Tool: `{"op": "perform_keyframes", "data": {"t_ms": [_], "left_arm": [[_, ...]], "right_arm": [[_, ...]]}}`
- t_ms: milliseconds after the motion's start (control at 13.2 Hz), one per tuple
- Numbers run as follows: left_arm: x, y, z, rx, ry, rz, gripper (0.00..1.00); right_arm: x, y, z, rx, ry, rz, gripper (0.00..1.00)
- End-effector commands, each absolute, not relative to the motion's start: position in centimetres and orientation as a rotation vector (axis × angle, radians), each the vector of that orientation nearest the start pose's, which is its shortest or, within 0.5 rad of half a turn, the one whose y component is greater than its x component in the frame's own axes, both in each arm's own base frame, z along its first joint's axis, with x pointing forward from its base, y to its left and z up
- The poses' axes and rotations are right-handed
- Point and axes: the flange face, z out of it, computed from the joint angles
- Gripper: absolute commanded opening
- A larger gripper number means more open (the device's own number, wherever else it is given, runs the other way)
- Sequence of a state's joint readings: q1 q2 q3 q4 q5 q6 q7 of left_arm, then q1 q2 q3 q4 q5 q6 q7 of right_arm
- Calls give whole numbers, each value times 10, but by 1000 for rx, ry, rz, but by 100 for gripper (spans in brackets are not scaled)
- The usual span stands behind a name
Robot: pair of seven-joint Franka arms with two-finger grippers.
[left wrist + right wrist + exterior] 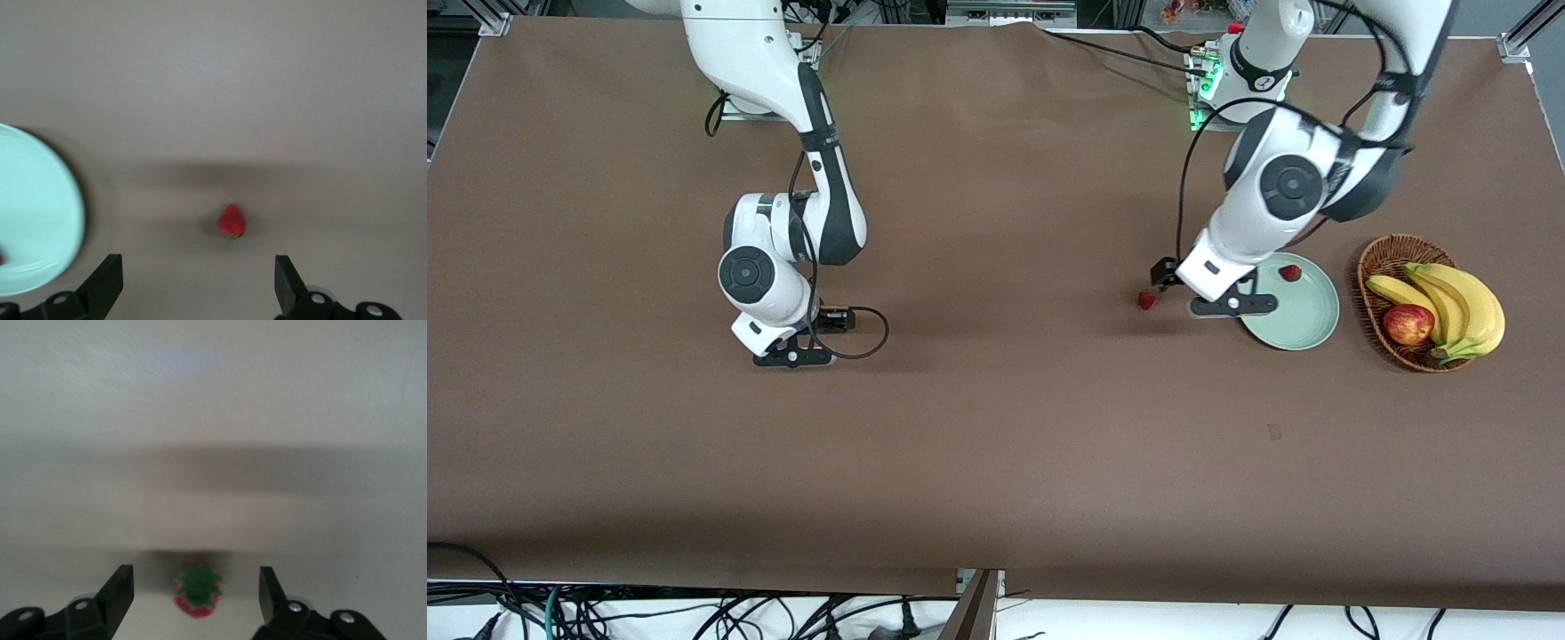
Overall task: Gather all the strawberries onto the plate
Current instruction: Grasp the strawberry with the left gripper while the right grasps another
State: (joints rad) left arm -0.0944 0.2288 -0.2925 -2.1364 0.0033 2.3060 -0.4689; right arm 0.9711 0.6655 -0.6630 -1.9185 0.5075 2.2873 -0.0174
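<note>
One strawberry (1146, 300) lies on the table beside the pale green plate (1307, 320), toward the right arm's end; it also shows in the left wrist view (231, 221). A second strawberry (1289, 273) lies on the plate. My left gripper (1232, 306) is open and empty over the plate's rim (40, 207); in its wrist view the gripper (198, 267) has the table strawberry ahead of its fingers. My right gripper (791, 357) is open, low over the table. A third strawberry (197, 590) stands green top up between its gripper's (195, 580) open fingers, untouched, and is hidden in the front view.
A brown wicker basket (1378, 258) with bananas (1458, 302) and a red-yellow apple (1408, 324) stands beside the plate at the left arm's end. The brown table top stretches wide between the two arms and toward the front camera.
</note>
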Motion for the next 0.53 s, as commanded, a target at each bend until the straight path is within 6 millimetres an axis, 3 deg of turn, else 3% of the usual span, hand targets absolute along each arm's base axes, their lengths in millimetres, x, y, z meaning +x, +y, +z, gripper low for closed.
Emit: {"op": "perform_keyframes", "data": {"t_ms": [0, 228, 455], "left_arm": [[503, -226, 247, -3200, -182, 83, 100], [495, -230, 207, -3208, -216, 130, 100], [492, -232, 177, -3205, -291, 130, 100]], "right_arm": [[559, 204, 197, -3140, -64, 138, 80], [555, 206, 190, -3119, -28, 151, 70], [555, 204, 188, -3113, -63, 145, 45]]}}
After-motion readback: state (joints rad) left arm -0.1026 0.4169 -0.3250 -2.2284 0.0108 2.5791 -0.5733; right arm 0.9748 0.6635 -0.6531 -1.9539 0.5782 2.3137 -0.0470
